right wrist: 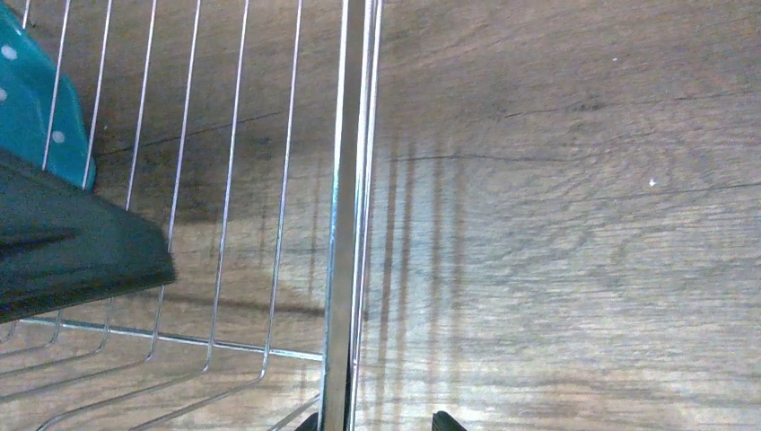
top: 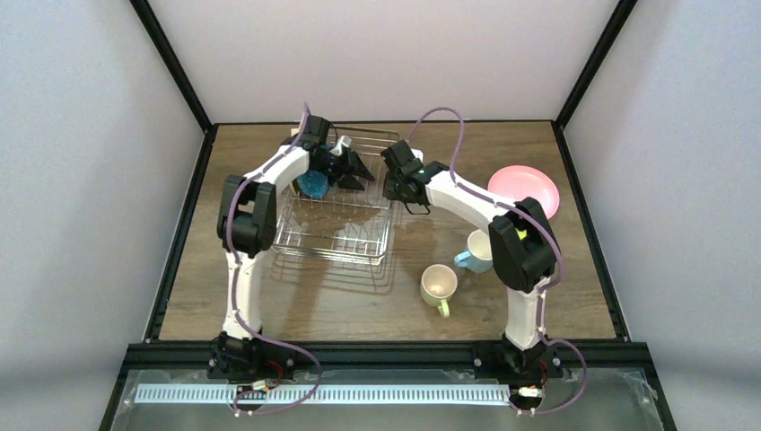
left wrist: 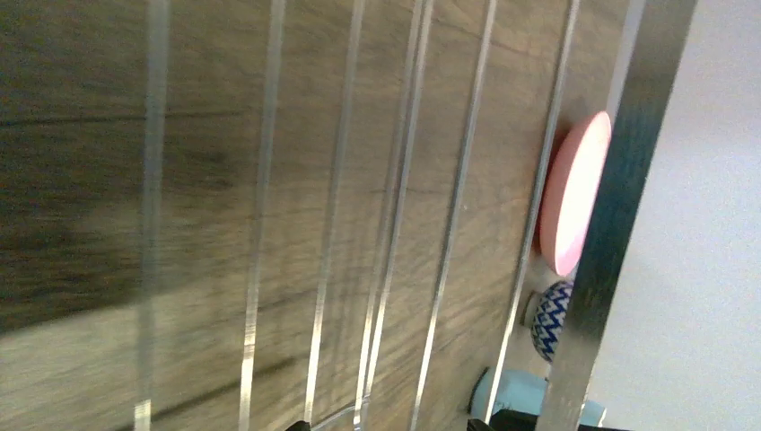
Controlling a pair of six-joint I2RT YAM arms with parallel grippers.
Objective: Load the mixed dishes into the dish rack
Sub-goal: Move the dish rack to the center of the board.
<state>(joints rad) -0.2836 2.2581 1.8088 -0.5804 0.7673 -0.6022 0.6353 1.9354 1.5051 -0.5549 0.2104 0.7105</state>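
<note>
Nearest the bases: pale yellow-green mug (top: 439,285), upright on the wood, mouth up, outside the rack. Just behind it, light-blue mug (top: 473,253), half hidden by the right arm, also on the wood. Then dish rack (top: 334,254), mid-table. Out to the right, pink round plate (top: 528,190), flat on the wood, well apart from the rack. Patterned bowl (left wrist: 549,320) glimpsed only from the left wrist, between pink plate and blue mug.

At the rack's right side, right gripper (right wrist: 375,422): fingers partly spread, straddling the rim wire, not visibly pinching it. Farthest in, left gripper (top: 348,169): spread wide over the rack's far end, holding nothing. Teal dotted plate (top: 314,185) just beside it, inside the rack, tilt hard to judge.

Risks, judging from here: swinging or closing the right with that wire between the fingers, dragging the rack. Clipping the teal plate with a wide left finger, toppling it. Knocking wrists together, so close over one corner.
</note>
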